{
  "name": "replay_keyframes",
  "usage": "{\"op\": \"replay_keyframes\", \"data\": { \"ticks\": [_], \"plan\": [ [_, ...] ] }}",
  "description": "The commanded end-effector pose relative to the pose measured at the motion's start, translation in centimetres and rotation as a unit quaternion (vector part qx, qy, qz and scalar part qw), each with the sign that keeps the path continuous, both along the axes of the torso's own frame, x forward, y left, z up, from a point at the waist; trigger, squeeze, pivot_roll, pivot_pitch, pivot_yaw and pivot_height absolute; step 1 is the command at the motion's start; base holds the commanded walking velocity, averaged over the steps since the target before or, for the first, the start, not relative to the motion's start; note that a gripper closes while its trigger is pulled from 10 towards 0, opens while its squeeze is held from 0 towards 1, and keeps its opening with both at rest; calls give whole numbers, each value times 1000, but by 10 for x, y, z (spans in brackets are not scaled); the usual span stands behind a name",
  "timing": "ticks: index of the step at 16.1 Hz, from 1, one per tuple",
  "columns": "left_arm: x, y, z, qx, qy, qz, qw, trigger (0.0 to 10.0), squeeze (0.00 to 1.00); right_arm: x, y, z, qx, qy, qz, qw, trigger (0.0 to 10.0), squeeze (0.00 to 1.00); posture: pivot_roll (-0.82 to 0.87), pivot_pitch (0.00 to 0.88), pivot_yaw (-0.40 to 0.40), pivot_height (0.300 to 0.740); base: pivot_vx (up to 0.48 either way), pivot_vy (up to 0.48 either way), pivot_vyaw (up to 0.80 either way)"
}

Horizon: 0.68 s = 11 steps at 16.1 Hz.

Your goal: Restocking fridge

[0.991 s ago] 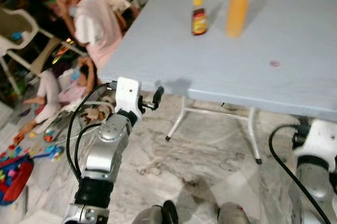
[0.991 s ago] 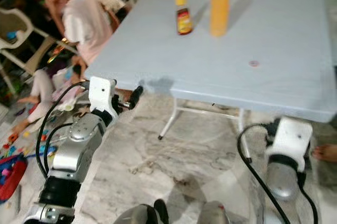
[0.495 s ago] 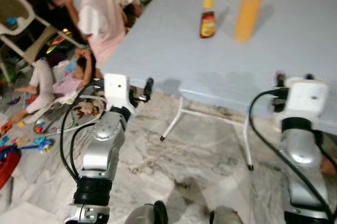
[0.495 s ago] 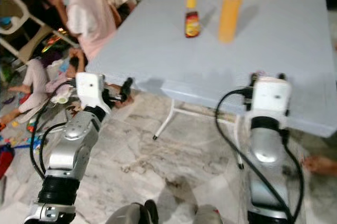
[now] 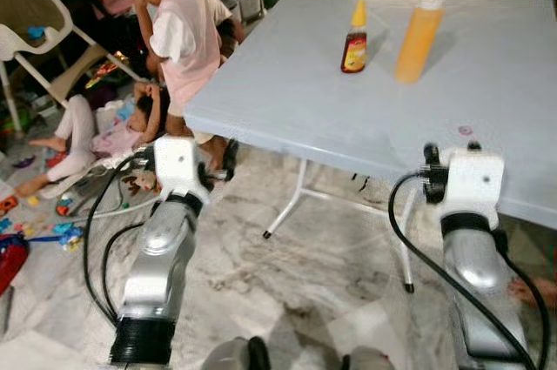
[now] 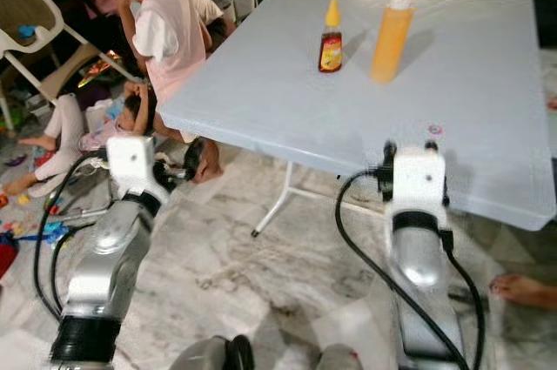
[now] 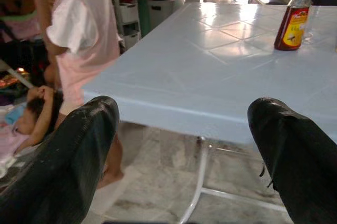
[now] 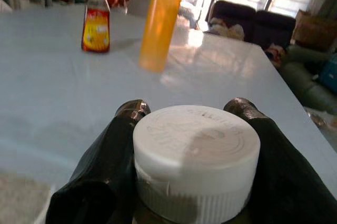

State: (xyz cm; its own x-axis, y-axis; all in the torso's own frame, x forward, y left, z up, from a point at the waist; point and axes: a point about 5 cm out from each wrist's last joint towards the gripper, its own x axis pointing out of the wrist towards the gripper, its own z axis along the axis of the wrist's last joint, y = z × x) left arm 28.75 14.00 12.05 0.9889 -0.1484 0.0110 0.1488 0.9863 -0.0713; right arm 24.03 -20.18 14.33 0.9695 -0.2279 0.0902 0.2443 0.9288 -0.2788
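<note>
The right gripper point(image 8: 192, 182) pinched a white-capped jar point(image 8: 196, 153) at the table's point(image 5: 287, 91) near edge; the upright orange bottle point(image 5: 418, 37) and sauce bottle point(image 5: 355, 37) stood straight beyond it, while the left gripper point(image 7: 181, 150) hung spread, farther off

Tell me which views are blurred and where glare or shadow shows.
Right eye view: soft motion blur, worst on the right hand. Left eye view: sharper; the orange bottle and sauce bottle cast shadows on the table. Right wrist view: window glare on the tabletop, jar lid close and soft. Left wrist view: left hand fingers fairly sharp.
</note>
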Motion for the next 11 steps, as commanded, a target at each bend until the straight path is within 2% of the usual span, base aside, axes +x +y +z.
{"op": "replay_keyframes", "data": {
  "ticks": [1,4,8,11],
  "plan": [
    [-8,11,-6,16,12,8,1000,10000,0,-7,6,4,1,-16,6,1000,10000,0,-183,0,107,740,0,0,0],
    [-10,11,-9,18,16,4,1000,10000,0,-12,10,-2,3,-6,6,1000,10000,0,-184,0,116,740,0,0,0],
    [-8,11,-8,21,16,-1,1000,10000,0,-16,6,-6,7,-2,-10,1000,10000,0,-191,0,126,740,0,0,0],
    [-10,4,-4,19,8,-30,999,10000,0,-18,4,-8,2,1,-17,1000,10000,0,-191,0,135,740,0,0,0]
  ]
}}
